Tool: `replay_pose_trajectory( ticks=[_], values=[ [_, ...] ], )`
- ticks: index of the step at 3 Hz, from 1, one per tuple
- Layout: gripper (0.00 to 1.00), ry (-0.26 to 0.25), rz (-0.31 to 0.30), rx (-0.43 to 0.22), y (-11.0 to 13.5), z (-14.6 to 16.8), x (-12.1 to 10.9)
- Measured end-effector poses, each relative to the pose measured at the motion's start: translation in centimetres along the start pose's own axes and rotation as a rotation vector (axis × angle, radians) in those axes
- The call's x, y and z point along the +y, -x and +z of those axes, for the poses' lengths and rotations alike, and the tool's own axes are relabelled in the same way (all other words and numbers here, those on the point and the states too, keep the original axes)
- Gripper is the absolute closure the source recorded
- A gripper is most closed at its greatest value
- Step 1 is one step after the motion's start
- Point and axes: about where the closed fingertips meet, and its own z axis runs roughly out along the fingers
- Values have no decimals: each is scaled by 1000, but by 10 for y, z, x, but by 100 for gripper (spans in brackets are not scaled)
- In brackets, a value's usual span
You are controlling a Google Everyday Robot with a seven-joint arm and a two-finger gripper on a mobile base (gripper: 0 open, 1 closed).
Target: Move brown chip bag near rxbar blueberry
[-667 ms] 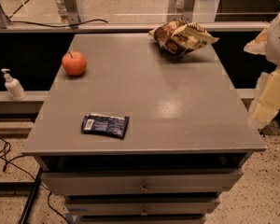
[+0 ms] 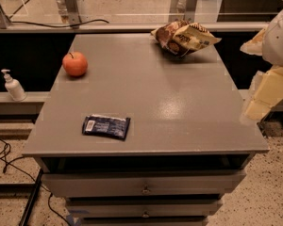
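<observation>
One brown chip bag (image 2: 185, 37), one rxbar blueberry (image 2: 106, 126), one apple (image 2: 75, 64); hand (image 2: 262, 95) beside table (image 2: 179, 112) edge, open.

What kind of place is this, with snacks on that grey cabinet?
Probably a lab or office test area: a grey drawer cabinet, loose cables on the speckled floor, a pump bottle on a ledge. The gripper hangs beside the cabinet's right edge, apart from the brown chip bag.
</observation>
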Motion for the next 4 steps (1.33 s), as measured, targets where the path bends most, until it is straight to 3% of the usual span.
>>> replay_pose_trajectory(
  ticks=[1, 2, 3, 4],
  values=[
    [0, -24, -43, -137, 37, 29, -27],
    [0, -113, -97, -242, 67, 53, -76],
    [0, -235, -147, -305, 83, 62, -138],
    [0, -234, -147, -304, 83, 62, -137]
  ],
)
